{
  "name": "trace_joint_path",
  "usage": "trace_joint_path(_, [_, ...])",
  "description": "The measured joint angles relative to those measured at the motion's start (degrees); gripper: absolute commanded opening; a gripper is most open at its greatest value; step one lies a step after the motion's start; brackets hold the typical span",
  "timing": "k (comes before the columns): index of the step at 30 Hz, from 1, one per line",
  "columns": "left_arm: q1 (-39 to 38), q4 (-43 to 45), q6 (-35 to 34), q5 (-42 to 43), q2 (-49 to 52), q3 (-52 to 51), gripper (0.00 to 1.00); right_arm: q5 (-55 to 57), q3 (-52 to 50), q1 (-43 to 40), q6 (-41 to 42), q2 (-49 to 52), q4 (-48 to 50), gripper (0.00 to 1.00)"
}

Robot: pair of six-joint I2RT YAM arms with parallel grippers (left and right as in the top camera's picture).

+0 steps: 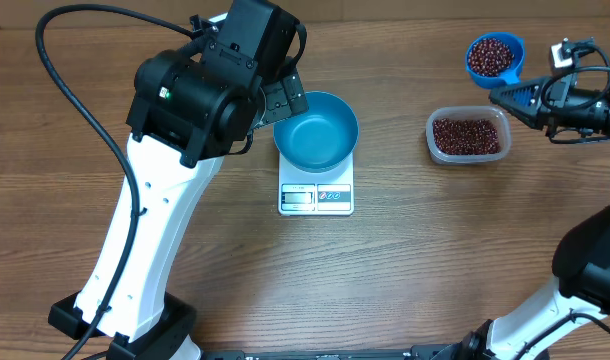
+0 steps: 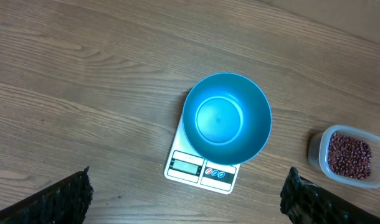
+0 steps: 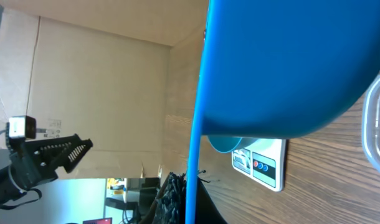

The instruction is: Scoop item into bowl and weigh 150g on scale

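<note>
Overhead: the right pincer, clenched on the handle of the scoop, holds a load of beans. The bowl rests on the scale, well to that pincer's left.

Left wrist: the left pincer hangs released, with the bowl ahead of its fingers.

Right wrist: the scoop fills the upper right of the view. It should be carried level, then tipped slowly over the bowl's centre.

- A brown wood-grain table fills the overhead view, its planks running left to right.
- A white scale lies flat on the table near the centre, with its display and button edge facing the arms' bases.
- A clear tub rests on the table to the right of the scale, well apart from it.
- The left arm's black base sits at the near left edge.
</note>
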Motion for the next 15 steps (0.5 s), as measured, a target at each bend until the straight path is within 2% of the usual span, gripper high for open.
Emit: trace_joint_path(15, [0.00,0.37,0.00,0.02,0.00,0.00,1.00,-1.27,0.00,0.00,1.01,-1.31,0.04,0.04])
